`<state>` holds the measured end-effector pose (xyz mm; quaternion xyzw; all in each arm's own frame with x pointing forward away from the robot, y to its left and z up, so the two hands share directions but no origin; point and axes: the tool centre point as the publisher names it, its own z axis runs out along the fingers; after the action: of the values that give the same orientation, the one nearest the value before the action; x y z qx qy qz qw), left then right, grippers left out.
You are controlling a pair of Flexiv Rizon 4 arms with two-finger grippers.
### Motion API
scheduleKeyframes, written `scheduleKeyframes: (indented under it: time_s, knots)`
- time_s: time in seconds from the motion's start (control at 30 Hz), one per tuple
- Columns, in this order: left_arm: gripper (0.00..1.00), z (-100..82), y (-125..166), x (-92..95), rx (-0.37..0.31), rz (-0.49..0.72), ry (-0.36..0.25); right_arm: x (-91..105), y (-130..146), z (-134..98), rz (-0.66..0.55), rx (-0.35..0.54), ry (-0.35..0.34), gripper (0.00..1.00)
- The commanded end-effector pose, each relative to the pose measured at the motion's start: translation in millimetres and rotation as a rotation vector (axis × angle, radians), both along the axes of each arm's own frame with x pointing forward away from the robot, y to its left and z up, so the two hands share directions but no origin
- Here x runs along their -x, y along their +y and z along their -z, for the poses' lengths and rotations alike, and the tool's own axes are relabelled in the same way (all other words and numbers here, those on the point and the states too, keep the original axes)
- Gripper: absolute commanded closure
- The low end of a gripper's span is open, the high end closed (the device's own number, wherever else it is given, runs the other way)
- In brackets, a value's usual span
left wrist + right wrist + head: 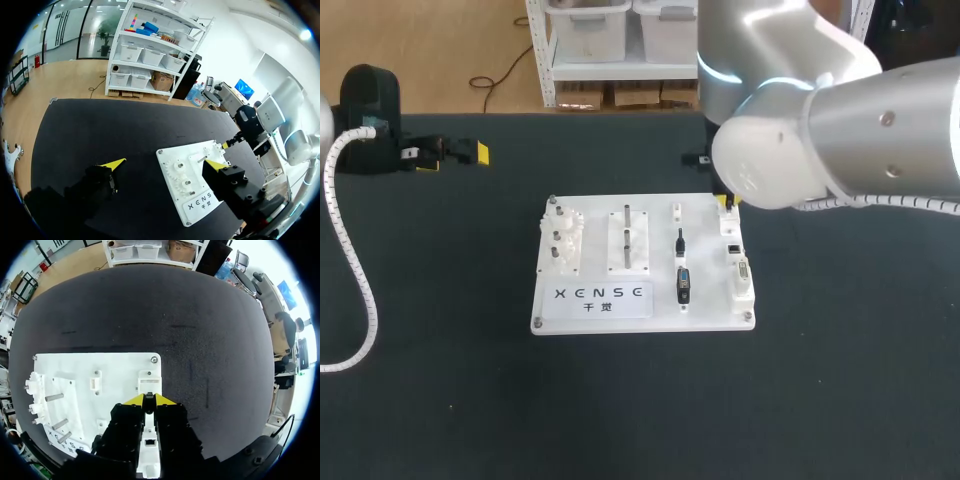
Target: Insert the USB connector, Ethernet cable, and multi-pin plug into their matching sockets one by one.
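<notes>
Black and small, what looks like the USB connector (149,397) is pinched between the yellow tips of the right gripper (149,400). Its jaws stand almost together on the piece, which is too small to name with certainty. The tips hang right at the USB socket (148,386), a white block at the 1 o'clock corner of the white board (705,232).

In the head view, the Ethernet cable (680,241) lies in its holder near the board's middle. The multi-pin plug (683,285) sits just beside it at 6 o'clock. At 3 o'clock from these two, along the board's edge, are the Ethernet socket (733,247) and the multi-pin socket (744,278), each apart from its plug.

At 9 o'clock from the plugs stands a block with upright metal pegs (628,240), and beyond it a set of white gears (562,240).

The left gripper (164,164) is at 10 o'clock from the board, well apart from it over the dark table (840,380). Its jaws are spread wide and hold nothing.
</notes>
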<state>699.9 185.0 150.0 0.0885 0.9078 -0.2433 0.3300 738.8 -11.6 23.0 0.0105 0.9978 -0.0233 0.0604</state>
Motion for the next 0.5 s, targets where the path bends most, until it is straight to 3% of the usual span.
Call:
scheduleKeyframes:
  time_s: [0.03,0.43,0.5]
  knots:
    - [0.0,0.0,0,0.0,0.0,0.0,0.0,0.2,-4,9,0.018,0.009,0.014,1.0]
    - [0.0,0.0,0,0.0,0.0,0.0,0.0,5.5,-9,27,0.035,0.035,0.065,1.0]
    - [0.0,0.0,0,0.0,0.0,0.0,0.0,6.6,-7,24,0.023,0.04,0.051,0.82]
